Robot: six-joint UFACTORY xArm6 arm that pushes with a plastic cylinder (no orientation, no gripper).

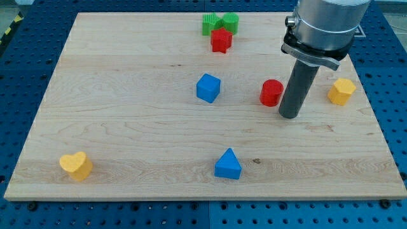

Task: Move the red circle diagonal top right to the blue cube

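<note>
Yellow heart (75, 165), blue triangle (227, 165) nearest. Red circle (271, 92) right of blue cube (208, 88), well apart. No gripper — my tip (289, 116) just right of circle. Prob light, rigid, slides easy; push from lower side.

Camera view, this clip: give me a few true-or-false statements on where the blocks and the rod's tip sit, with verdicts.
1. My tip stands just to the view's right of the red circle block. True.
2. The red circle block lies to the view's left of the blue cube block. False: it lies to the cube's right, at about the same height.
3. The yellow heart block sits near the wooden board's bottom-left corner. True.
4. The blue triangle block touches the blue cube block. False: they lie well apart.
</note>
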